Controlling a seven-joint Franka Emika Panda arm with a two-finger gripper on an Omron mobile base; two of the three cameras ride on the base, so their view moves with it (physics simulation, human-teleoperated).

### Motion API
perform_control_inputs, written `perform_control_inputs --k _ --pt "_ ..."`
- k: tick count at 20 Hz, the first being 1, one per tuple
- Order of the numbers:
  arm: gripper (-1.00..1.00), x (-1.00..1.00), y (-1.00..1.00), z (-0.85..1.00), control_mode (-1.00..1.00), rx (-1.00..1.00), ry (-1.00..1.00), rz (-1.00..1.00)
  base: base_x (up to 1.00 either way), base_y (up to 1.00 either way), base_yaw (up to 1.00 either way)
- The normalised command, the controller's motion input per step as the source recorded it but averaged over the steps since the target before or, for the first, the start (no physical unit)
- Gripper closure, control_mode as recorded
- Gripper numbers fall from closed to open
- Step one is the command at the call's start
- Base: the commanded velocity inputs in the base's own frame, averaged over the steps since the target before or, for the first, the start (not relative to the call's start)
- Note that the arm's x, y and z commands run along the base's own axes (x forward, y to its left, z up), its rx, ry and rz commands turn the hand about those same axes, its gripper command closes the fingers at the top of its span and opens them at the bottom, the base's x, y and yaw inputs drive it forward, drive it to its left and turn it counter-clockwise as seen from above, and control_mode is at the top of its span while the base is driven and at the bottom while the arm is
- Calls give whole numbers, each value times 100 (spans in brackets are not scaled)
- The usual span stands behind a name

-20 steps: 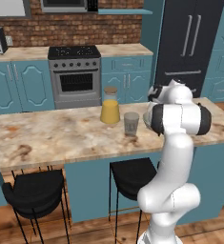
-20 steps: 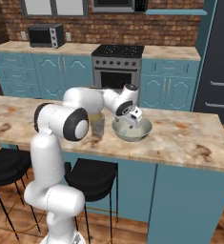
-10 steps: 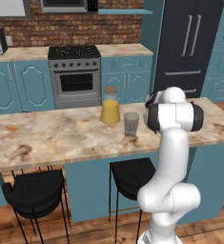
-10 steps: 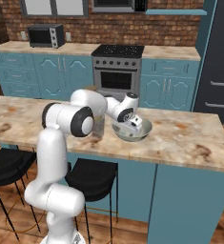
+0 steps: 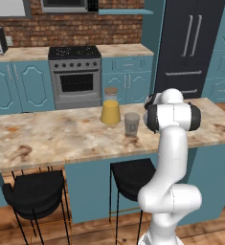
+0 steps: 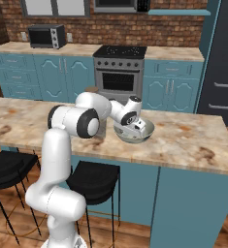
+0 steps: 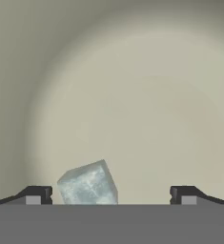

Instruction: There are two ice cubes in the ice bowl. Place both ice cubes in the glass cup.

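Pickup step: gripper (image 7: 111,195), jaws apart inside ice bowl (image 6: 145,130), must close on the left-lying ice cube (image 7: 88,184).

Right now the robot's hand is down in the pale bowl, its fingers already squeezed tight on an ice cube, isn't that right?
Not quite. The gripper is down in the ice bowl, but its fingers stand wide apart, not squeezed shut. The hand view shows the ice cube lying between them, nearer one finger, with nothing gripped yet.
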Motion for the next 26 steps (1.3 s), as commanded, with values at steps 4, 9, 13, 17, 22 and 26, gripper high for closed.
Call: perform_control_inputs --k 4,9,13,17,22,26 --pt "-100 23 2 -32 -100 0 0 0 0 0 0" --pt "100 3 8 -56 -100 0 1 0 0 0 0" --pt "100 0 20 -62 -100 0 11 0 0 0 0" --pt "100 0 19 -35 -100 0 11 -1 0 0 0" --pt "100 -3 19 7 -100 3 8 -8 0 0 0" --pt "100 -22 3 96 -100 10 0 -11 0 0 0"
